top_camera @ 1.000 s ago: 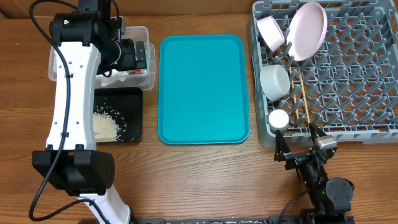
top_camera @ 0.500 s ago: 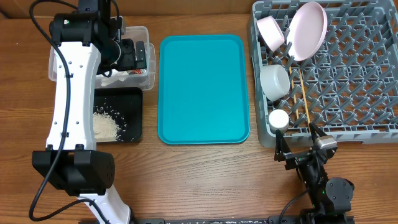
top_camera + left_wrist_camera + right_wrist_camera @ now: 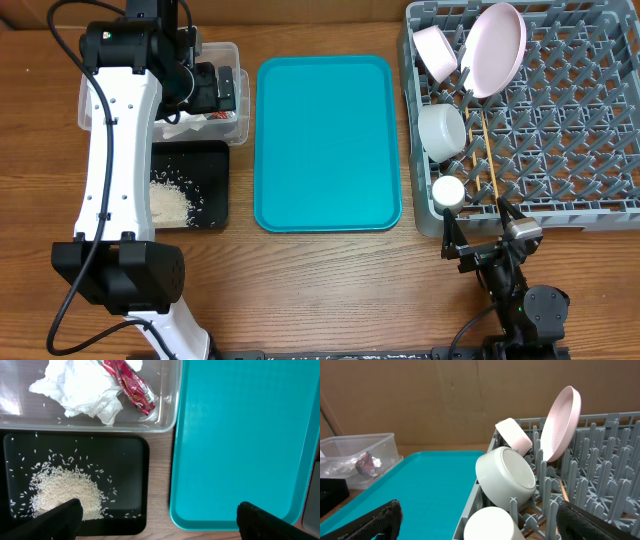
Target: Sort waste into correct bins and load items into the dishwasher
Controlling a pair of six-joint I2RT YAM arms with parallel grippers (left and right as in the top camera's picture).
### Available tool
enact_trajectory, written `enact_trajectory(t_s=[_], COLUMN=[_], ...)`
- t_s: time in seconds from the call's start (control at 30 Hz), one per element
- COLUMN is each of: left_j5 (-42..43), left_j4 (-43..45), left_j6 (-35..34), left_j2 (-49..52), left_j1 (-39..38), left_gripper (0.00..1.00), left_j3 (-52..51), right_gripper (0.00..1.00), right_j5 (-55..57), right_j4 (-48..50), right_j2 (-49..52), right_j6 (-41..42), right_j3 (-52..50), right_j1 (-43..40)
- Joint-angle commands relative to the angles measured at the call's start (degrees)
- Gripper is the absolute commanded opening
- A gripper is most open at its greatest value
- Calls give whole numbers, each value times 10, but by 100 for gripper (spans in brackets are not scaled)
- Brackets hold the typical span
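I'm hanging my left pincer wide open and empty over the tub, right pincer gaping empty too beside the rack.

Clear tub mostly hidden under left arm, dish rack cropped right

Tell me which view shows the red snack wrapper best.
Left wrist: the red snack wrapper lies unobstructed in the clear tub beside the napkin. Overhead shows only a red sliver of the wrapper beneath the left arm. Right wrist shows it small and blurred through the tub wall.
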Motion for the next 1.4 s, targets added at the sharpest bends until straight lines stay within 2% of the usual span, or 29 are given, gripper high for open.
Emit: enact_trajectory(t_s=[0.0, 0.1, 0.27, 0.37, 0.57, 0.77, 0.97, 1.13, 1.27, 1.37], left_j5=[-30, -48, 8, 17, 16, 6, 5, 0, -8, -8], left_j4=[1, 23, 113, 174, 305, 445, 571, 708, 784, 798], left_j6=[28, 45, 85, 98, 153, 157, 127, 94, 80, 79], left_j2=[-17, -44, -106, -158, -298, -455, -610, -735, -822, -892], left_j1=[-1, -1, -2, -2, 0, 10, 15, 15, 15, 15], left_gripper=[100, 100, 100, 100, 100, 100, 100, 100, 100, 100], left_j3=[5, 5, -13, -65, -256, -493, -735, -925, -1036, -1093], right_gripper=[100, 100, 100, 100, 100, 100, 100, 100, 100, 100], right_j5=[6, 6, 6, 6, 6, 6, 6, 6, 6, 6], right_j4=[2, 2, 2, 2, 2, 2, 2, 2, 2, 2], right_j2=[-7, -7, -7, -7, -7, -7, -7, -7, -7, -7], right_j6=[3, 3, 3, 3, 3, 3, 3, 3, 3, 3], right_j3=[-6, -6, -6, -6, -6, -6, -6, -6, -6, -6], right_j1=[2, 2, 2, 2, 2, 2, 2, 2, 2, 2])
